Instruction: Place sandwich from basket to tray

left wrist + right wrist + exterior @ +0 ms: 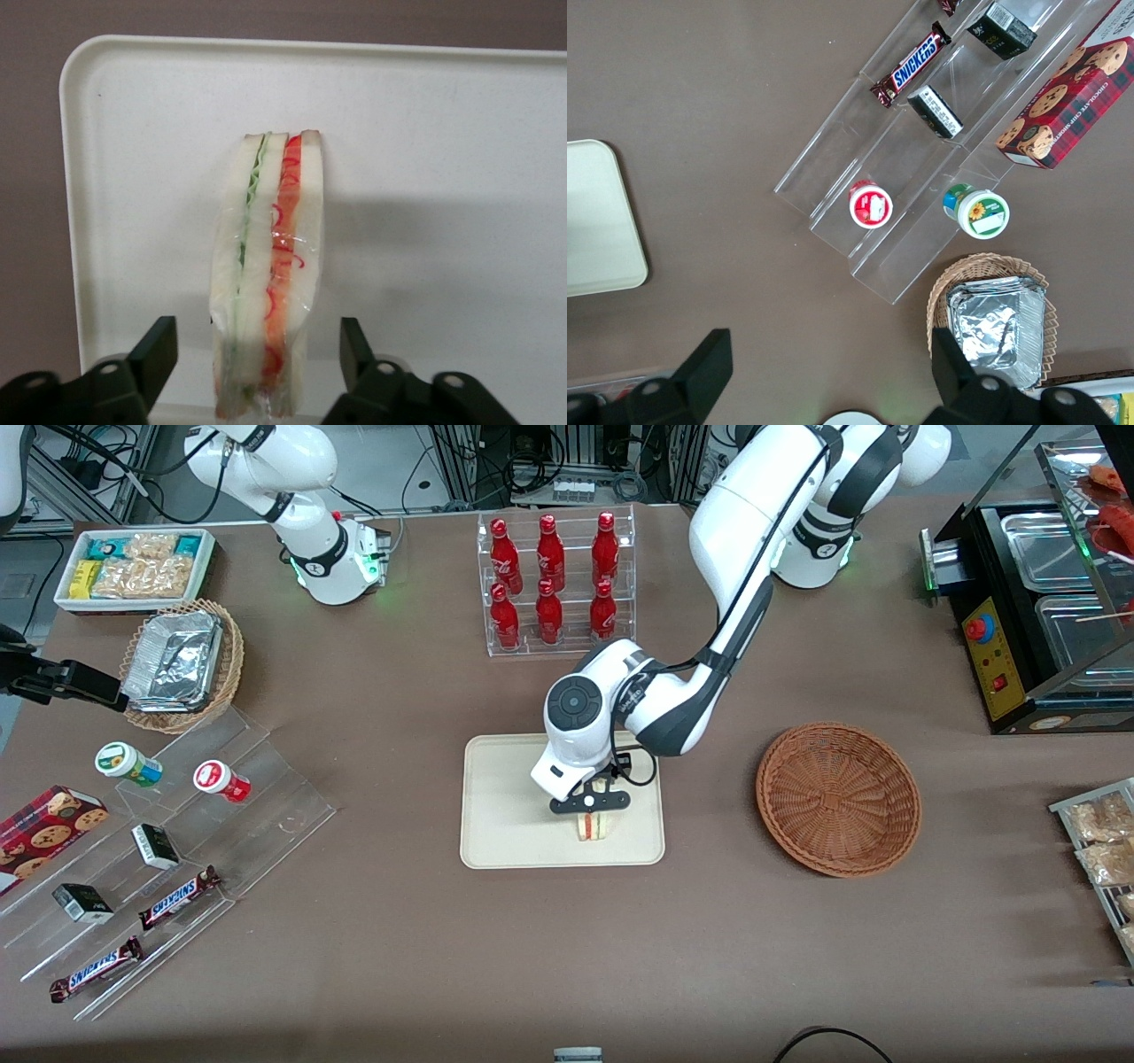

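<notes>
The sandwich [270, 274] shows pale white bread striped with green and red-orange filling under clear wrap. It stands near the cream tray's [505, 779] edge nearest the front camera. The black-fingered gripper [257, 359], spread wide, flanks it. The basket [838, 798] is reddish-brown wicker on the dull brown table [399, 717].

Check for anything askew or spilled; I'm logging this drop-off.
Nothing stands out. The sandwich stands on edge on the tray, wrap intact, nothing spilled. The gripper straddles it, open, fingers clear of it. The basket sits upright, empty.
</notes>
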